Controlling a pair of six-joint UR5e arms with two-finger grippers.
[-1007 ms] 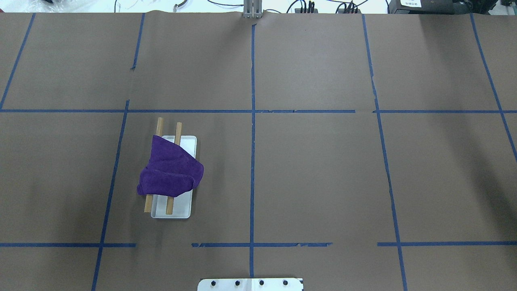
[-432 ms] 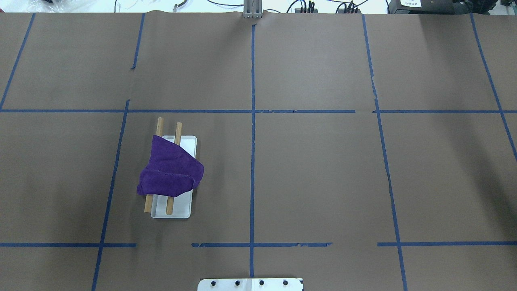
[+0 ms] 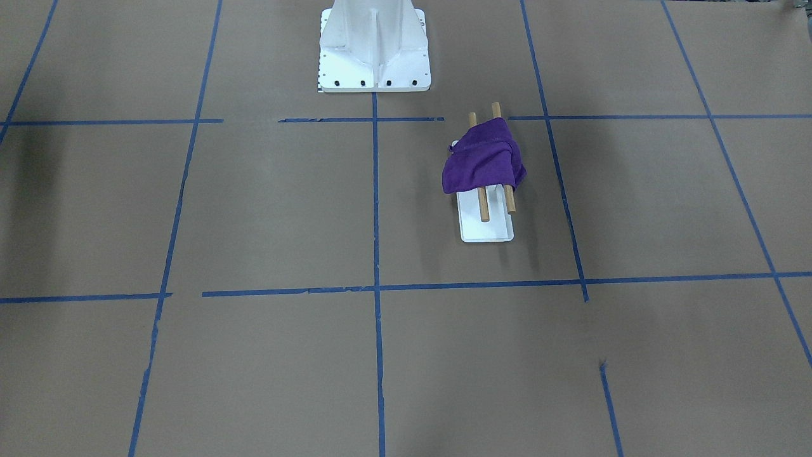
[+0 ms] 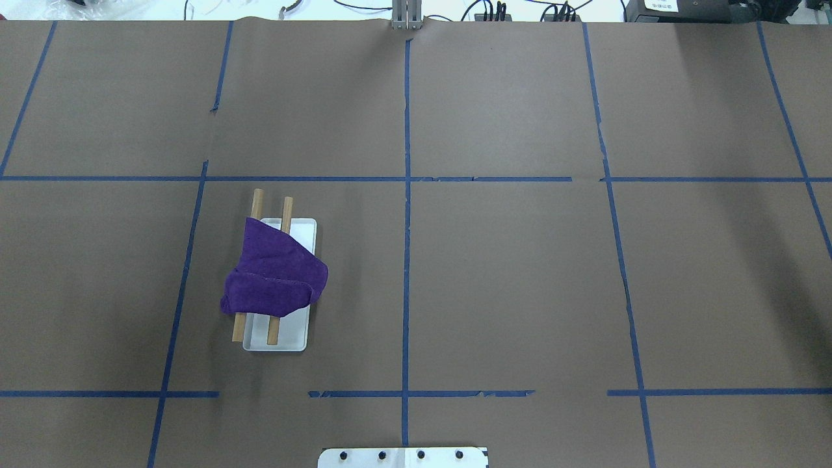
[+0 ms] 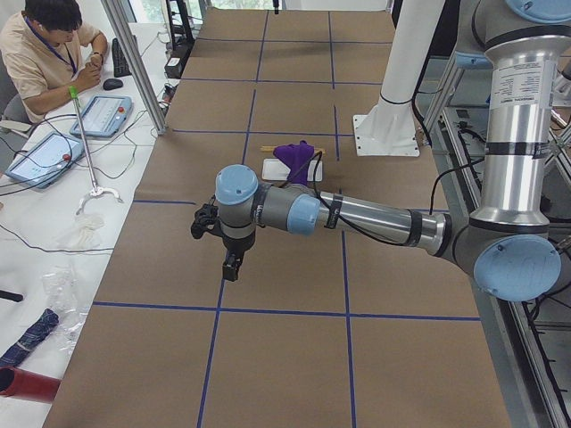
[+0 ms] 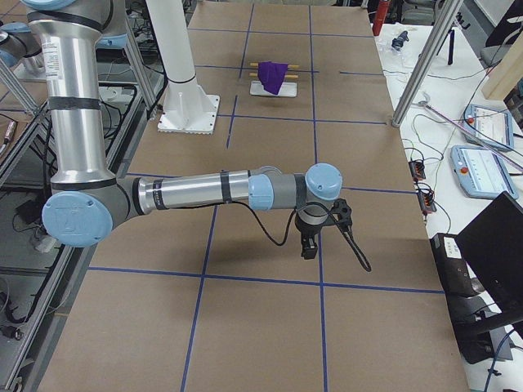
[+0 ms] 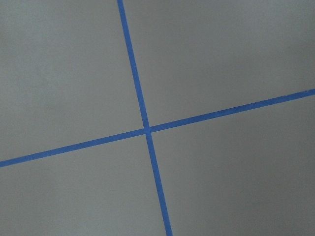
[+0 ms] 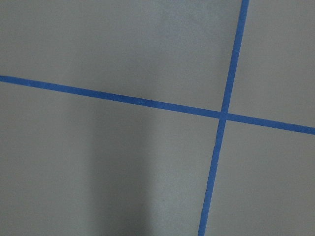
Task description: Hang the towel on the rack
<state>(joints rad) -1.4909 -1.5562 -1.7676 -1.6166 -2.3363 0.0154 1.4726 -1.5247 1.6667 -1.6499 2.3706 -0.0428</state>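
Foreground, centre left of the left side view: the left gripper (image 5: 230, 264) hangs above the brown papered table (image 5: 285, 357); whether it is open or closed cannot be told. Beyond it, upper centre, the purple towel (image 5: 295, 158) lies draped over both dowels of the rack (image 5: 277, 171). The right gripper (image 6: 309, 245), mid-frame in the right side view, is equally unreadable.
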